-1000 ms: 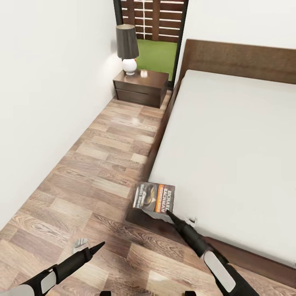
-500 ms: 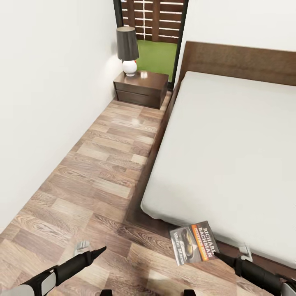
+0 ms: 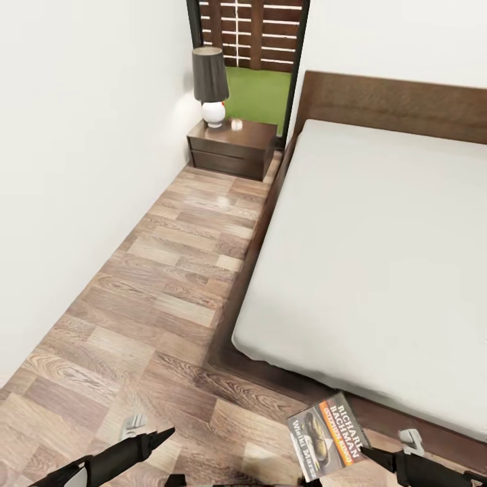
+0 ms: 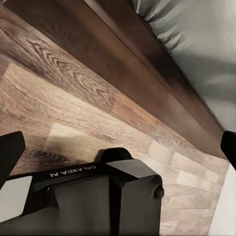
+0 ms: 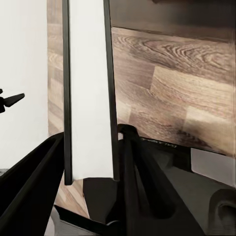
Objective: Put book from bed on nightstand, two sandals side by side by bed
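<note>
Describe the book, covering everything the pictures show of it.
The book is thick, with a dark cover, an orange-red band and white lettering reading "Richard Bachman". It hangs tilted, cover up, above the wood floor just off the foot corner of the bed. The right gripper pinches its lower edge. In the right wrist view its pale page edge stands between the fingers.

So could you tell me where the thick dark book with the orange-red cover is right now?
In the head view, the book is off the grey mattress, held by the right gripper above the wood-plank floor beside the bed's foot corner.
</note>
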Robot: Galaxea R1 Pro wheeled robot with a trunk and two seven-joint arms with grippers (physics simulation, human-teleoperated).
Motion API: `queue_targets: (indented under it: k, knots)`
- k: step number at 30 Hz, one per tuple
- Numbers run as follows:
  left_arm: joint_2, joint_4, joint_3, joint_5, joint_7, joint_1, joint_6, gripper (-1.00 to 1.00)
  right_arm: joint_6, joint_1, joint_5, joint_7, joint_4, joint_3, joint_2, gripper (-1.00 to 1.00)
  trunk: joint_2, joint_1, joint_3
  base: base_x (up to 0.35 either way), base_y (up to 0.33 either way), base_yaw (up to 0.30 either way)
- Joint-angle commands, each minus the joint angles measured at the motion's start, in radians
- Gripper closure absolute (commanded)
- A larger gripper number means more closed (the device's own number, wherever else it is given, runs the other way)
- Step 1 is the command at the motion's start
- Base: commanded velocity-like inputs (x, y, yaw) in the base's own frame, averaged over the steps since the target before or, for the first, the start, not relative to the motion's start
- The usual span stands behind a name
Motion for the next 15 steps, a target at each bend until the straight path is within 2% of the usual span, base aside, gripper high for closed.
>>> queue_targets:
  k: [1,6,15]
  knots:
    - [0.0,0.0,0.008,-0.011,-0.002,0.0,-0.005,-1.0,0.008,-0.001,-0.011,0.0,0.026,0.005,-0.001,1.0,0.007,-0.004,0.003,0.0,0.0,0.0]
    - [0.0,0.0,0.007,-0.013,-0.002,0.0,-0.005,-1.0,-0.005,-0.001,-0.01,-0.001,0.101,0.004,-0.001,1.0,0.042,-0.023,0.018,0.0,0.0,0.0]
    - [0.0,-0.003,0.008,-0.009,-0.009,0.0,0.0,-1.0,-0.027,-0.001,-0.011,-0.001,0.121,0.003,-0.001,1.0,0.105,-0.058,0.047,0.0,0.0,0.0]
